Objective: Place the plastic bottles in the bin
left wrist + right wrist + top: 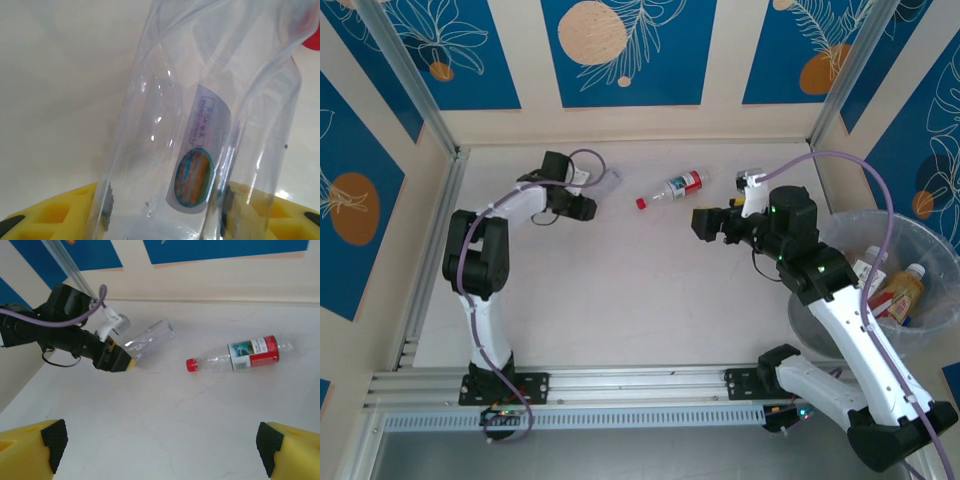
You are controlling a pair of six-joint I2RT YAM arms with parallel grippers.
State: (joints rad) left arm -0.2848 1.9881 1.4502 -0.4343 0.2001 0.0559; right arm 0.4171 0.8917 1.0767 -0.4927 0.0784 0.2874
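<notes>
Seen from above, the left arm rises from its base at 7 o'clock on the surface. It folds sharply at the elbow, and the forearm then reaches up and to the right, towards 11 o'clock. The left jaws are clamped on a clear bottle. In the left wrist view the dark pads on the yellow fingers press against both sides of the bottle. Its body runs up and away from the camera, with a small oval sticker facing it. In the right wrist view the bottle sticks out past the fingertips, tilted, with its far end raised.

The right arm climbs from its base at 5 o'clock, leaning up and to the left. Its wrist is bent, so the right jaws point left across the middle of the surface. The right jaws are wide apart with nothing between them.

A red-labelled bottle with a red cap lies on its side at 12 o'clock, between the two arms and apart from both.

The bin stands at 3 o'clock, just beside the right arm. It has a pale liner and there are several bottles inside.
</notes>
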